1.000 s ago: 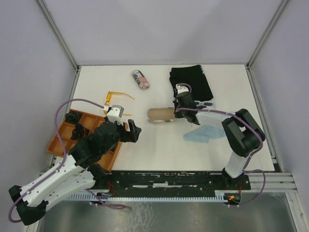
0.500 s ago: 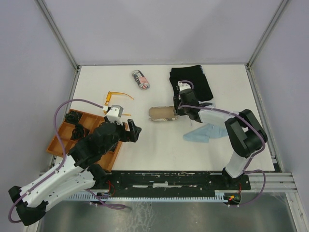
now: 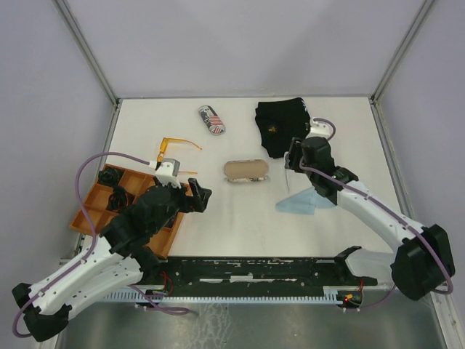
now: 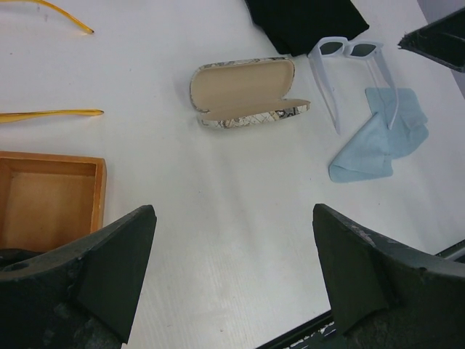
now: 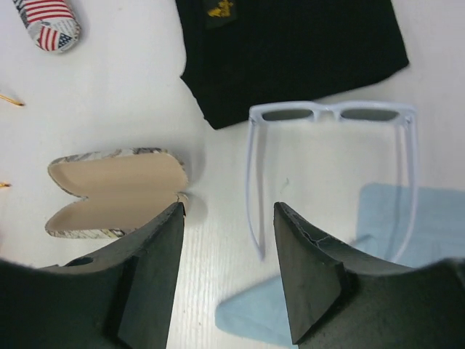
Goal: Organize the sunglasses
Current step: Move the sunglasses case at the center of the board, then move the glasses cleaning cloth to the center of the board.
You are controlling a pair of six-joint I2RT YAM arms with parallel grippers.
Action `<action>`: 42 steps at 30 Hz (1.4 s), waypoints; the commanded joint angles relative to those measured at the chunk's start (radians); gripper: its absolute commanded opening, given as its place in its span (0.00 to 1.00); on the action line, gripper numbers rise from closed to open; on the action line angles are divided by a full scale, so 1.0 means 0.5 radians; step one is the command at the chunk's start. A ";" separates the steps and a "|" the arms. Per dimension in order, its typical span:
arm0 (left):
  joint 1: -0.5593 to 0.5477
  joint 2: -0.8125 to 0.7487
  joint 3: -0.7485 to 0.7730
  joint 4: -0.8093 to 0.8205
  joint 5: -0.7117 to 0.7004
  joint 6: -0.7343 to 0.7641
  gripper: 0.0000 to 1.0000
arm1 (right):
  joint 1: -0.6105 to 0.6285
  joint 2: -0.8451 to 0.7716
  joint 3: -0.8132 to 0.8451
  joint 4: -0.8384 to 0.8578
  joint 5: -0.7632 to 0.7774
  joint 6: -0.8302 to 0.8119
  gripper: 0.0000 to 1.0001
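The orange-amber sunglasses [image 3: 176, 147] lie unfolded on the table at the back left; only their thin arms [image 4: 51, 114] show in the left wrist view. The white sunglasses [image 5: 330, 113] with dark lenses lie unfolded, arms toward me, beside a black cloth [image 5: 290, 51]; they [image 4: 349, 51] also show in the left wrist view. My right gripper [image 5: 229, 207] hovers open above their left arm, holding nothing, and in the top view this gripper [image 3: 293, 158] covers them. My left gripper [image 4: 234, 211] is wide open and empty over bare table near the wooden tray [image 3: 91, 211].
An open beige-lined glasses case [image 3: 245, 171] lies mid-table, left of the right gripper. A shut flag-printed case [image 3: 211, 119] lies at the back. A light blue cloth [image 3: 305, 202] lies under the white pair's arm tips. The tray holds small black items [image 3: 109, 177].
My right gripper has opened, let go of the open case's right end and drawn back to the right, now above the white sunglasses. The left arm has barely moved.
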 commanded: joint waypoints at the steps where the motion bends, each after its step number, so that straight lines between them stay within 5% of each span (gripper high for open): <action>1: -0.004 -0.008 -0.049 0.151 0.023 -0.109 0.95 | -0.029 -0.256 -0.103 -0.342 0.109 0.206 0.61; 9: -0.004 0.062 -0.056 0.111 0.097 -0.136 0.95 | -0.036 -0.324 -0.154 -0.754 -0.271 0.177 0.52; 18: -0.004 0.051 -0.082 0.127 0.143 -0.195 0.95 | -0.029 -0.046 -0.281 -0.524 -0.596 0.101 0.50; 31: -0.004 0.045 -0.076 0.090 0.130 -0.202 0.95 | -0.028 0.221 -0.416 -0.231 -0.618 -0.004 0.66; 42: -0.004 0.055 -0.092 0.103 0.128 -0.216 0.95 | 0.018 0.313 -0.407 -0.250 -0.655 0.026 0.68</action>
